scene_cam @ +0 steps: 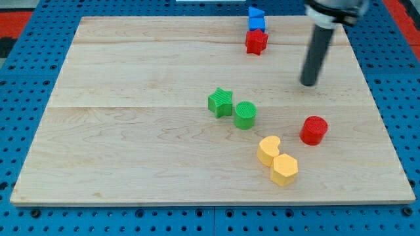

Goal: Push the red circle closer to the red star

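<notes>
Sitting upright, red circle (314,130) (ridged cylinder) lies nearer the camera than my tip (308,84), untouched.

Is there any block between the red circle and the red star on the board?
No. In the camera view, only bare wood lies between the red circle and the red star; my tip stands right of that line.

1. Support surface: a light wooden board (144,98) made of jointed planks, lying on a blue perforated base (26,33).
2. Top edge, right of centre: a blue block (256,18), shape unclear, touching the red star (256,42) just below it.
3. Centre: a green star (221,102) touching a green circle (245,115).
4. Right, lower half: the red circle (314,130), standing alone.
5. Lower centre-right: a yellow heart-like block (268,150) touching a yellow hexagonal block (285,170).
</notes>
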`<move>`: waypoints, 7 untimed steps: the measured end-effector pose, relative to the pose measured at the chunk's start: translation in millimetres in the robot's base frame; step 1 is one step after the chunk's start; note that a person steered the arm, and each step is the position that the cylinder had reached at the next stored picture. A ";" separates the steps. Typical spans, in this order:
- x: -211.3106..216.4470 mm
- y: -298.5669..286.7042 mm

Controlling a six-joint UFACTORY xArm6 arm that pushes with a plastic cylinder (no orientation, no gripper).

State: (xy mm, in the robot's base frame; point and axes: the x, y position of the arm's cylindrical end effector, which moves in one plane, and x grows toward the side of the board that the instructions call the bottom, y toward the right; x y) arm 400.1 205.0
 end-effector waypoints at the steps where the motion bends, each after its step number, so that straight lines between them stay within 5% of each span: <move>1: 43.4 59.2; 3: 139.7 56.2; 5: 135.6 -30.6; 7: 89.3 -40.9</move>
State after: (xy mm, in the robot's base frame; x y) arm 489.4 164.1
